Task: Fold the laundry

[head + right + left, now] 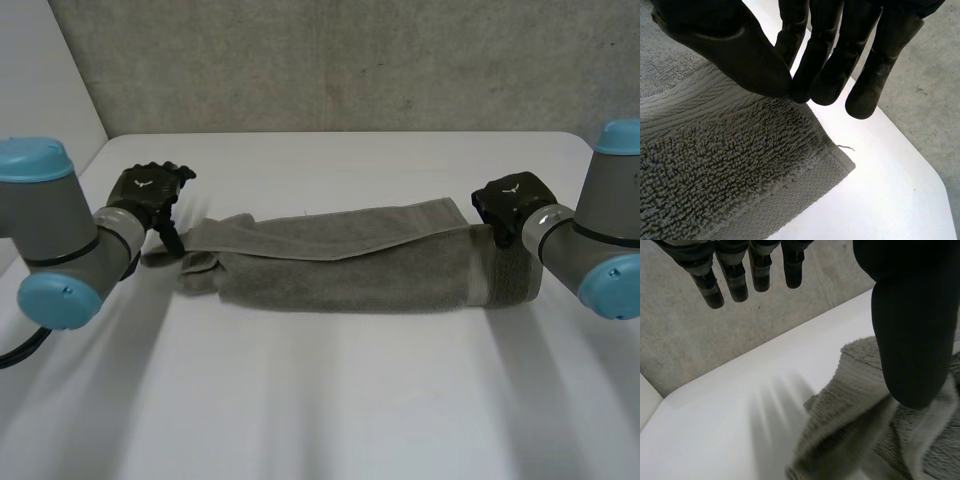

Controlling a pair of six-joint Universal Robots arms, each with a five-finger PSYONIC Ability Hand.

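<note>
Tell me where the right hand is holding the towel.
By the edge near the hemmed corner, raised off the table in the right hand's closed fingers. Come down from above, off the towel's end: both edges of that corner are free, with bare table beside them, so a thumb could probably slip under.

Head view: elevated, central, facing down over the whole tabletop [330,400].
Wrist views: close above the towel [350,265] ends that the head view also covers.
</note>
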